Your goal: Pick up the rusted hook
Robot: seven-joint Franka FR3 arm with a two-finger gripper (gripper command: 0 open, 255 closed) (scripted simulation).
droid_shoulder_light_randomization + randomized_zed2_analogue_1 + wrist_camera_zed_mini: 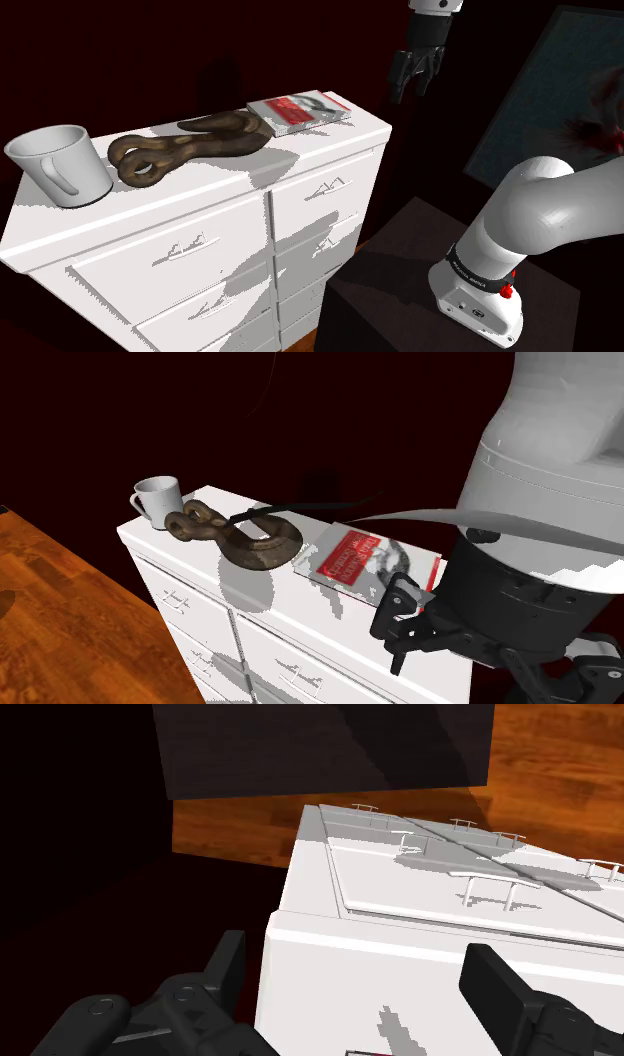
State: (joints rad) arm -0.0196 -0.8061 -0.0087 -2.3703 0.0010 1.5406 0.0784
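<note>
Shoulder view: rusted hook (195, 143) lies on white dresser (205, 176) top, with mug (60, 165) at its 9 o'clock and book (300, 110) at 2. Gripper (410, 92) hangs at the book's 3 o'clock.
Second exterior view: gripper at hook's 4 o'clock.
Wrist view: jaws released, dresser corner seen between them.

White dresser (200, 215) (handled drawers) stands on a glossy wood floor (70, 612)

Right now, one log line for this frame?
phase: approach | end effector: open, empty, raised beside dresser | brown hook: on dresser between mug and book, untouched
</note>
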